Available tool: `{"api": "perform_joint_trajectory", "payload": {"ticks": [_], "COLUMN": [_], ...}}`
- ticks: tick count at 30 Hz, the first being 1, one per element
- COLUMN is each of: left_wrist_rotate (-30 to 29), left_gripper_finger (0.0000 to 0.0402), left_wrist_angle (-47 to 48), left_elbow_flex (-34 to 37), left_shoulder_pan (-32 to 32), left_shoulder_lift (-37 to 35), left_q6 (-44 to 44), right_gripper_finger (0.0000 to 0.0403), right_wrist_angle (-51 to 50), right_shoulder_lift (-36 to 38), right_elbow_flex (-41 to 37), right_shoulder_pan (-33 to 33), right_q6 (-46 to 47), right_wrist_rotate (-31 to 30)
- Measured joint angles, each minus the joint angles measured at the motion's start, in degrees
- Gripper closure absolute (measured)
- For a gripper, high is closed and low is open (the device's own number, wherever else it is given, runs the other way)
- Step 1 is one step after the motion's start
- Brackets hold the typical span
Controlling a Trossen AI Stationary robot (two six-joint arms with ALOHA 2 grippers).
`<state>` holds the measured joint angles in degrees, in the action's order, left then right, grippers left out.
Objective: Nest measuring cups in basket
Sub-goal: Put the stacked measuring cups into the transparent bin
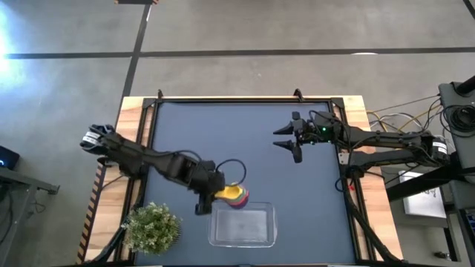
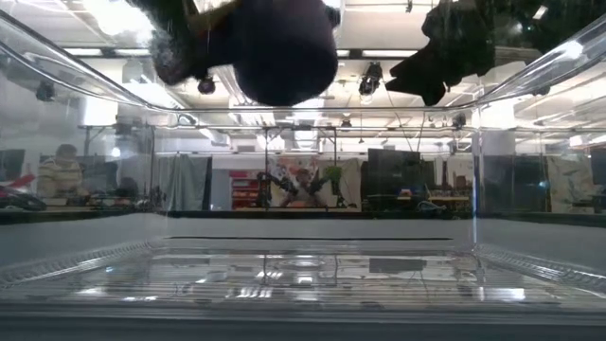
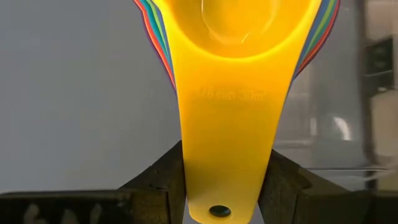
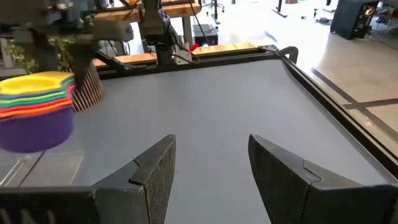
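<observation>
Left gripper (image 3: pixel 227 186) is clamped on the handles of the nested cup stack (image 1: pixel 236 195), yellow cup (image 3: pixel 239 37) on top, edges of the other colours fanning out under it. Holding by the stacked handles looks deliberate: one pinch carries all the cups and keeps the bowls level. From above, the stack hangs at the far edge of the clear basket (image 1: pixel 243 241), just short of being over it; from the right wrist camera it looks clear of the table, purple cup (image 4: pixel 34 127) at the bottom, though I can't tell the height for sure. Basket looks to have nothing in it, so I'd judge the drop-in is what's left. Right gripper (image 4: pixel 211 168) waits over the far right part of the table with its fingers apart, holding nothing, well away from the stack. Bushy plant (image 1: pixel 152 226) sits just beside the basket on the left arm's side. Yellow handle has raised lettering, probably a cup size, but it's too faint to read. No other markings legible.
</observation>
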<state>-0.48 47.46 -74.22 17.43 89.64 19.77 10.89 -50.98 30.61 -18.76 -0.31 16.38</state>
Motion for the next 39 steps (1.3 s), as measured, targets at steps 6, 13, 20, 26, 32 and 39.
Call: {"api": "perform_joint_trajectory", "payload": {"ticks": [6, 13, 20, 26, 32, 39], "left_wrist_rotate": [-1.9, -2.0, -3.5, -4.0, -4.0, -3.5], "left_gripper_finger": [0.0275, 0.0275, 0.0275, 0.0275, 0.0275, 0.0275], "left_wrist_angle": [-0.8, 1.6, 9.8, 10.8, 11.0, 10.7], "left_elbow_flex": [-4.3, -14.3, -24.1, -27.8, -27.1, -27.0], "left_shoulder_pan": [4.5, 7.5, 8.4, 8.8, 9.1, 9.3], "left_shoulder_lift": [2.4, 12.5, 22.6, 26.6, 28.2, 30.0], "left_q6": [3.3, 2.8, 2.1, 2.3, 3.9, 4.5], "right_gripper_finger": [0.0213, 0.0213, 0.0213, 0.0213, 0.0213, 0.0213], "right_wrist_angle": [0.6, 0.6, 0.2, 0.0, 0.1, 0.0], "right_shoulder_lift": [0.0, 0.0, 0.0, 0.0, 0.0, 0.0], "right_elbow_flex": [0.0, 0.0, 0.0, 0.0, 0.0, 0.0], "right_shoulder_pan": [0.0, 0.0, 0.0, 0.0, 0.0, 0.0], "right_q6": [1.0, 2.0, 2.2, 2.1, 1.7, 1.8], "right_wrist_rotate": [0.0, 0.0, 0.0, 0.1, 0.1, 0.1]}}
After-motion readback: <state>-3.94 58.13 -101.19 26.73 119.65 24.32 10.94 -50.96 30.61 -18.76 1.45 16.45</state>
